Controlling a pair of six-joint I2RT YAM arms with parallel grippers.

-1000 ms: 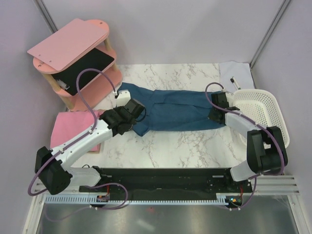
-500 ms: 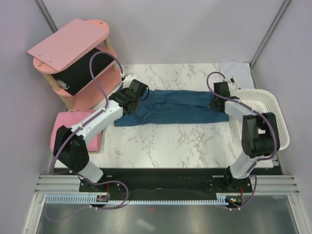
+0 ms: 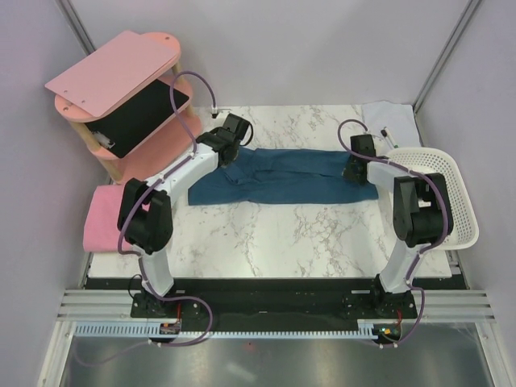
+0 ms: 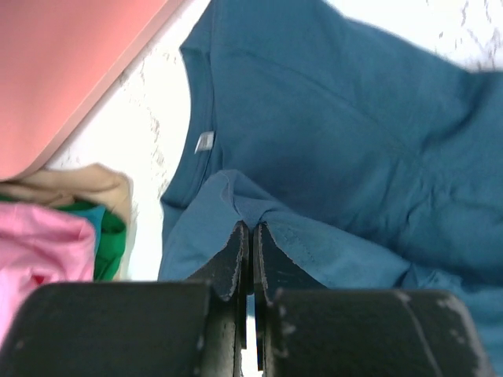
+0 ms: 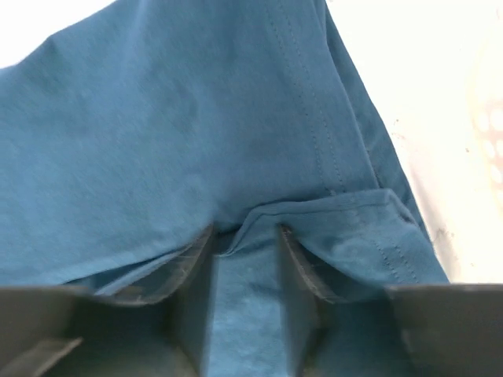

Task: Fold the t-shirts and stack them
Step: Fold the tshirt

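The dark teal-blue t-shirt (image 3: 282, 179) lies as a long folded band across the middle of the marble table. My left gripper (image 3: 228, 153) is at its left end, shut on a pinch of teal cloth (image 4: 250, 226) just below the collar and its white tag (image 4: 204, 141). My right gripper (image 3: 353, 171) is at the shirt's right end. Its jaws stand apart, with the stitched hem (image 5: 314, 208) lying loosely between and over them. The pink t-shirt (image 3: 105, 218) lies in a folded heap at the table's left edge, apart from both grippers.
A pink wooden shelf (image 3: 121, 85) with a black slab inside stands at the back left, close to the left arm. A white perforated basket (image 3: 431, 193) sits at the right edge. A small white cloth with a pen (image 3: 389, 122) lies at the back right.
Both arms carried the shirt's near edge toward the far side, folding it into a narrower band. The right gripper's jaws have parted; the left stays shut on the cloth.
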